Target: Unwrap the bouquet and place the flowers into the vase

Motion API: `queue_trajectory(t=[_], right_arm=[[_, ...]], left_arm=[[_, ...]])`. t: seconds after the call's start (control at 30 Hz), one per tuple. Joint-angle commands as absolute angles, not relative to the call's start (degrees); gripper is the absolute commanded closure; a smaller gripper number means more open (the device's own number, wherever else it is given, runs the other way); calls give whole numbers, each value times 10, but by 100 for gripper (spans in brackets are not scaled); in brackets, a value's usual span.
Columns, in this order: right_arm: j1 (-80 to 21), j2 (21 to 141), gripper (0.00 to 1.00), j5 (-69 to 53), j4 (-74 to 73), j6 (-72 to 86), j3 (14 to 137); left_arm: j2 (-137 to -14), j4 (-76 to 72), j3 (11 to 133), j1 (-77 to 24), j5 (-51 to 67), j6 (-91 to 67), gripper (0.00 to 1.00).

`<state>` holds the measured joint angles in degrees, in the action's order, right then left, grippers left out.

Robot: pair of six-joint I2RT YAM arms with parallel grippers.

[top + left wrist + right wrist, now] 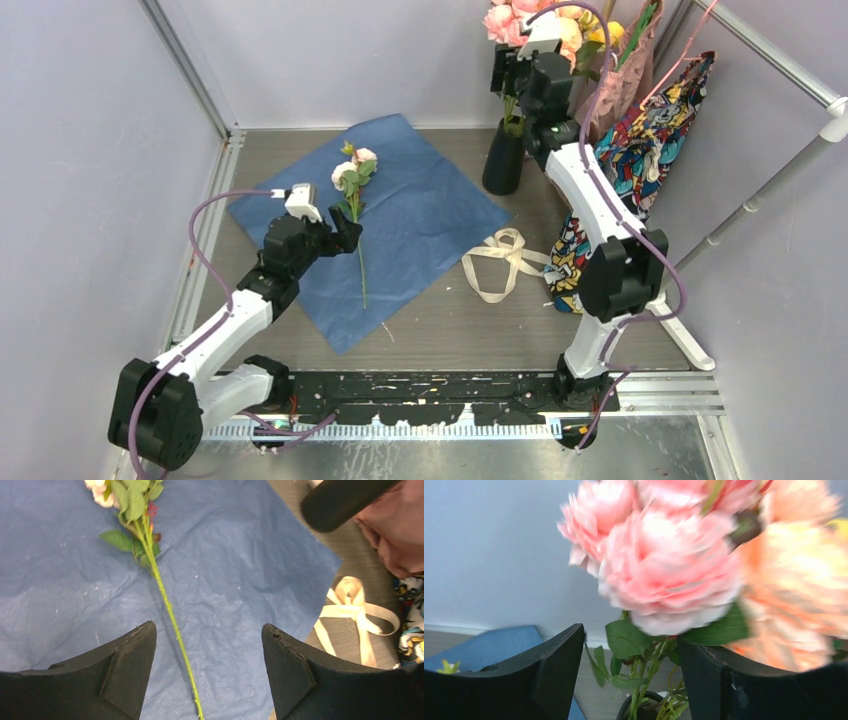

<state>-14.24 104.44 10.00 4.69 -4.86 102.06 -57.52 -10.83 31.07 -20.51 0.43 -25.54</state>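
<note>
The left claw (207,630) hangs released over a lone flower (169,612) left of the vase (503,160). The right claw (631,635), also released, straddles the flowers (669,575) standing in the vase.

Pale lilac walls (90,120) are enclosing a grey table (450,330); metal rails (190,68) are running up the corners.

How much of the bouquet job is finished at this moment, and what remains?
Done: the blue paper lies open and flat, the ribbon lies loose beside it, and several pink flowers stand in the vase. In hand: nothing is gripped; the right gripper is open around those stems, the left gripper open above one flower on the paper. Left: that flower must go into the vase.
</note>
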Motion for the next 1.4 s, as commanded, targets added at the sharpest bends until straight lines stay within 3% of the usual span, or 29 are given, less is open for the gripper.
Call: queue_trajectory(t=[0.0, 0.3, 0.53, 0.6, 1.2, 1.37], right_arm=[[-143, 950, 27, 82, 115, -39, 1005], [-143, 849, 27, 57, 143, -17, 948], [-150, 798, 27, 8, 154, 33, 910], [-159, 798, 28, 8, 148, 34, 909], [-242, 825, 28, 36, 138, 14, 864], [-250, 829, 27, 38, 139, 15, 855]], left_arm=[[-613, -69, 346, -204, -41, -279, 24], [-734, 62, 463, -204, -84, -315, 26], [-843, 145, 559, -204, -101, -302, 51], [-875, 176, 591, -204, -93, -303, 55], [-987, 217, 628, -215, -23, -343, 56], [-1004, 216, 628, -216, -31, -338, 64]])
